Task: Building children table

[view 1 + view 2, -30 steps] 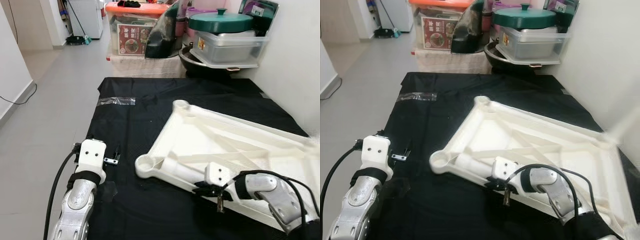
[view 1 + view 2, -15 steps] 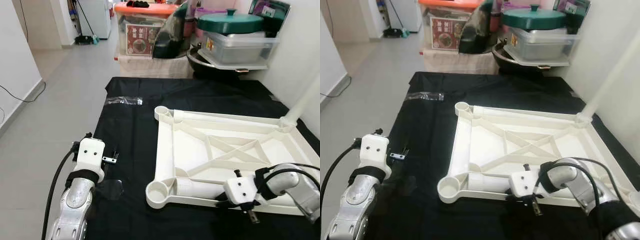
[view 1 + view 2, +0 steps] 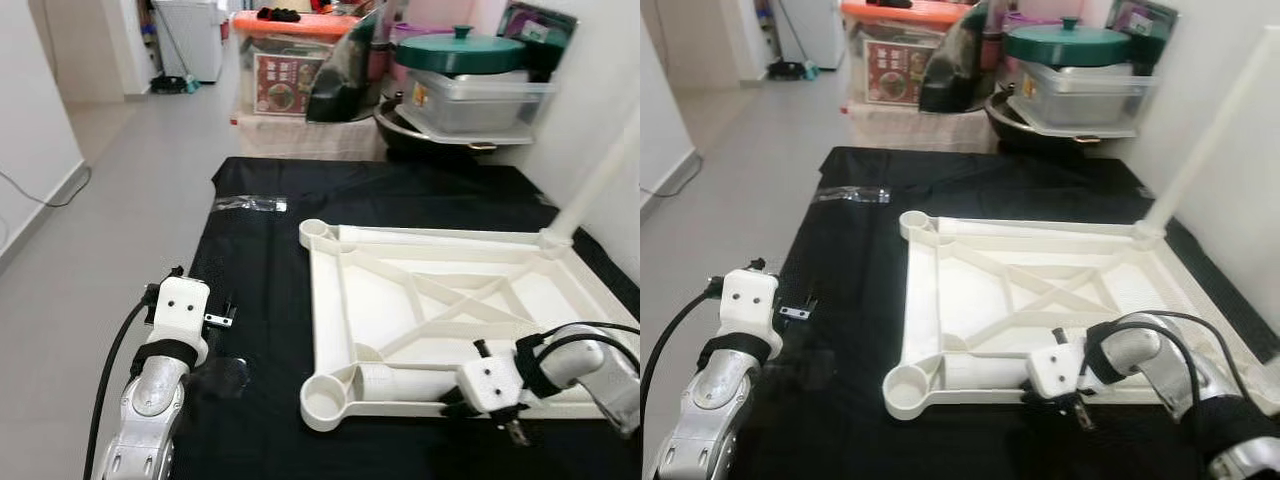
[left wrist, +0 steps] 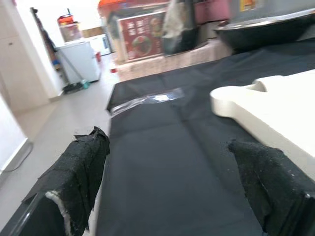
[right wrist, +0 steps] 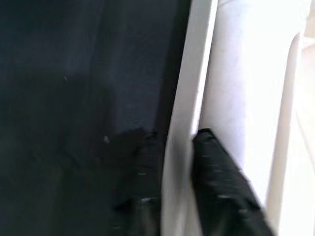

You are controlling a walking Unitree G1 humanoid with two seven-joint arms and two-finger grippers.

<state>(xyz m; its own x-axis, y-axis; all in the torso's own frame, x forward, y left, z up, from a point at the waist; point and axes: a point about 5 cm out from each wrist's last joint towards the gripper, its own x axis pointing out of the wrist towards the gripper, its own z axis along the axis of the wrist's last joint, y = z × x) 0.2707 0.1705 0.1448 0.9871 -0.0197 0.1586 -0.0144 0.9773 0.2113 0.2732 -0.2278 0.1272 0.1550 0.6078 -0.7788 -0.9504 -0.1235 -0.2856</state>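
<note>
Right hand clamps the near rim of the upside-down table top; left hand waits open beside it.

The right hand (image 3: 478,402) is closed on the near edge rail of the white children table top (image 3: 440,300), one finger (image 5: 216,196) inside the rim and one outside, so the piece lies directly at this hand and stretches away from it. Its long side runs across in front of the robot. One white leg (image 3: 1210,130) stands in the far corner socket on the right hand's side. An empty corner socket (image 3: 325,402) lies close beside this hand, toward the left hand. The left hand (image 3: 222,310), fingers spread and holding nothing, hovers apart from the table top over the black cloth (image 3: 260,260) that covers the work table. A strip of clear tape lies far ahead of the left hand. Beyond the cloth, storage boxes (image 3: 290,60) and a green pot lid (image 3: 460,50) stand against the wall.
</note>
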